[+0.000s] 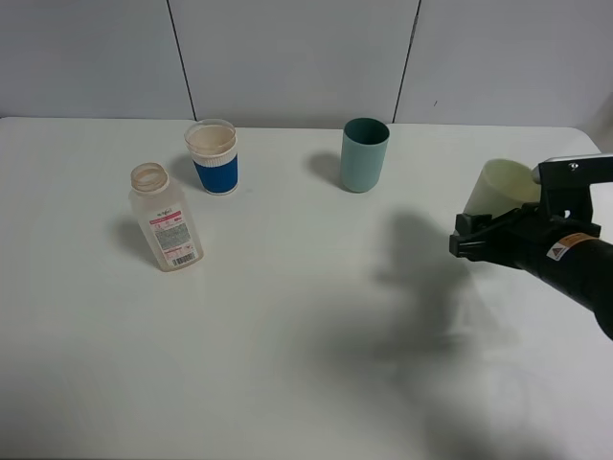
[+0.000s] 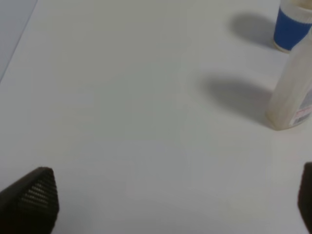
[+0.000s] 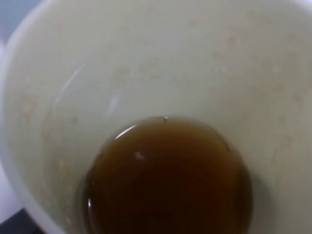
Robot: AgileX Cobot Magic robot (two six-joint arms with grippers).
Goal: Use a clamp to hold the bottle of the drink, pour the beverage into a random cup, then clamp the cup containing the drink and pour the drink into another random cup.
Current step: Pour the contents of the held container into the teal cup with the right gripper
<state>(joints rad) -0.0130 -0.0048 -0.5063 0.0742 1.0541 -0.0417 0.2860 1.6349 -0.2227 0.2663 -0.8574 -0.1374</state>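
Note:
The bottle of the drink [image 1: 166, 222] stands uncapped on the left of the table and looks empty; the left wrist view shows its lower part [image 2: 292, 92]. At the right edge, my right gripper [image 1: 508, 218] is shut on the pale yellow-green cup [image 1: 506, 185] and holds it above the table. The right wrist view looks straight into this cup [image 3: 170, 58], with brown beverage [image 3: 168, 180] pooled at its bottom. The teal cup [image 1: 364, 153] stands upright at the back centre, left of the held cup. My left gripper [image 2: 168, 204] is open and empty, its fingertips [image 2: 29, 200] far apart, short of the bottle.
A white cup with a blue band [image 1: 213, 156] stands behind the bottle, also in the left wrist view [image 2: 291, 29]. The white table [image 1: 287, 364] meets a grey panelled wall at the back. The right arm casts a broad shadow on the table's middle right.

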